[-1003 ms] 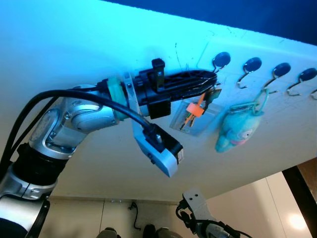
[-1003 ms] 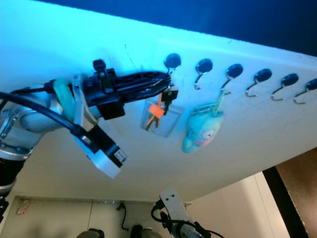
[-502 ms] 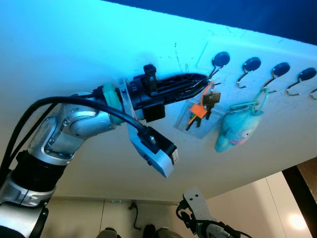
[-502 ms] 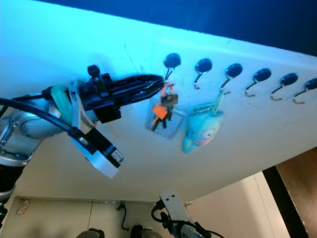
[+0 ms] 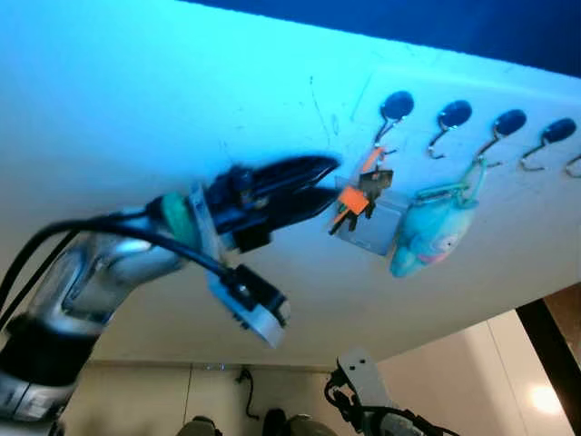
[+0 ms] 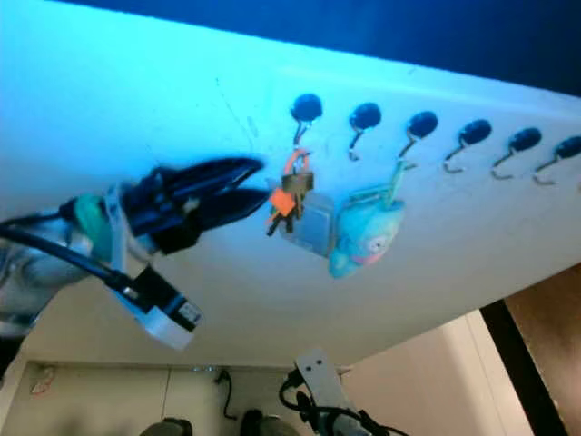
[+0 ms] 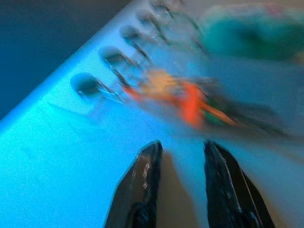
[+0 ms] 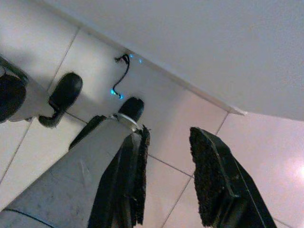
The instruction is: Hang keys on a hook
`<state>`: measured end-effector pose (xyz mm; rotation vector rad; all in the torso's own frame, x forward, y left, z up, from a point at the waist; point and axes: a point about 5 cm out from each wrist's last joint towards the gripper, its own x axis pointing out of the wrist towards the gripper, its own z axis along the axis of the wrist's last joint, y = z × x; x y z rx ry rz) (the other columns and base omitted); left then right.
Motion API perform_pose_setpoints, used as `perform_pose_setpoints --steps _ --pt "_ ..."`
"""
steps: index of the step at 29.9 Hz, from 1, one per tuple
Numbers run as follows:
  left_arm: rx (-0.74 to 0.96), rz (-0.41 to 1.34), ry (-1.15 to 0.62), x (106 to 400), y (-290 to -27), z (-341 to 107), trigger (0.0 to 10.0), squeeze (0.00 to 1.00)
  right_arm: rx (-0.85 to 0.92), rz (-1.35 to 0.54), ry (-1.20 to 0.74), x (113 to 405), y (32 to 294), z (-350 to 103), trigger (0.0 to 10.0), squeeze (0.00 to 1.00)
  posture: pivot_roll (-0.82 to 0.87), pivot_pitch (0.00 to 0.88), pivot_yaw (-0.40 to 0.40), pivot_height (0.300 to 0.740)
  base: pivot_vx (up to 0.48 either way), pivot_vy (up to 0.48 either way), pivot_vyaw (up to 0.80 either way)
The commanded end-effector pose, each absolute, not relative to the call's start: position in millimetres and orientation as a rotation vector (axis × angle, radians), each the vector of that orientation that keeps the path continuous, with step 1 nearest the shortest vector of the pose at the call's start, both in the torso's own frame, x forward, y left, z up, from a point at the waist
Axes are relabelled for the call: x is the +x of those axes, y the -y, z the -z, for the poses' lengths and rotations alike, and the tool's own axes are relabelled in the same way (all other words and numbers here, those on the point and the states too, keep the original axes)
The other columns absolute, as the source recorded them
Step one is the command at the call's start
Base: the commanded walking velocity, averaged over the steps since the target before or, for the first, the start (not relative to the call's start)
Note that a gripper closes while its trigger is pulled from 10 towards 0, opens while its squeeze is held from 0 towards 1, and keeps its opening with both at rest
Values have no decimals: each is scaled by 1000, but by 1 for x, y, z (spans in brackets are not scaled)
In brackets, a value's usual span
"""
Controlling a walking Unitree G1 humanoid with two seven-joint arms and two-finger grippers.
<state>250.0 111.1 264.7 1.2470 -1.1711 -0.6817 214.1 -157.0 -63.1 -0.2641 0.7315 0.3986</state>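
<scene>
Keys (image 5: 361,193) released and left hanging on the first hook (image 5: 390,116)

The left gripper (image 5: 320,182) has been drawn back with fingers spread and empty, clear of the bunch, which now hangs beside the blue plush (image 5: 429,238); hanging is judged done. The right gripper (image 8: 166,175) is held open high above the floor

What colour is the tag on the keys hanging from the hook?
Orange: the tag on the keys shows best in the left eye view.

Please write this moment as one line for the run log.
keys: hanging on first hook | left end effector: open, beside keys, not touching | right end effector: open, idle, pointing at floor
</scene>
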Motion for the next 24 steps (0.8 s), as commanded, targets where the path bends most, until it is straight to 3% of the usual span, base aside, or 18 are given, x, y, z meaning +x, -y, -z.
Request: perform_pose_setpoints --steps 1,6,8,9,11,12,13,14,15,16,17,18,19,20,21,24 --pt "1254 717 1166 242 -116 -252 10000 0 -260 -373 -772 204 165 69 10000 0 122 151 -110 740 0 0 0" --pt "1313 797 1024 231 -141 -213 10000 0 -267 -374 -782 202 168 70 10000 0 138 162 -111 740 0 0 0" --pt "1339 853 833 229 -162 -177 10000 0 -274 -375 -787 201 169 71 10000 0 137 161 -110 740 0 0 0" --pt "1339 853 833 229 -162 -177 10000 0 -274 -375 -787 201 169 71 10000 0 137 161 -110 740 0 0 0" --pt "1286 875 531 229 -181 -131 10000 0 -274 -369 -787 200 170 71 10000 0 120 161 -107 740 0 0 0" --pt "1286 875 531 229 -181 -131 10000 0 -274 -369 -787 200 170 71 10000 0 120 161 -107 740 0 0 0" --pt "1206 856 333 226 -191 -101 10000 0 -270 -365 -786 200 170 71 10000 0 111 158 -110 740 0 0 0" --pt "1206 856 333 226 -191 -101 10000 0 -270 -365 -786 200 170 71 10000 0 111 158 -110 740 0 0 0" --pt "1068 810 73 222 -199 -68 10000 0 -265 -361 -783 200 170 71 10000 0 99 155 -115 740 0 0 0" --pt "1068 810 73 222 -199 -68 10000 0 -265 -361 -783 200 170 71 10000 0 99 155 -115 740 0 0 0" --pt "962 783 -87 216 -203 -47 10000 0 -262 -359 -782 200 171 71 10000 0 98 154 -116 740 0 0 0" --pt "962 783 -87 216 -203 -47 10000 0 -262 -359 -782 200 171 71 10000 0 98 154 -116 740 0 0 0" --pt "811 689 -234 214 -205 -26 10000 0 -261 -354 -781 200 173 70 10000 0 86 144 -118 740 0 0 0" --pt "811 689 -234 214 -205 -26 10000 0 -261 -354 -781 200 173 70 10000 0 86 144 -118 740 0 0 0" --pt "669 593 -356 213 -206 -8 10000 0 -259 -348 -778 200 175 70 10000 0 79 137 -114 740 0 0 0" --pt "539 458 -470 213 -209 11 10000 0 -251 -337 -774 202 177 69 10000 0 68 130 -110 740 0 0 0"
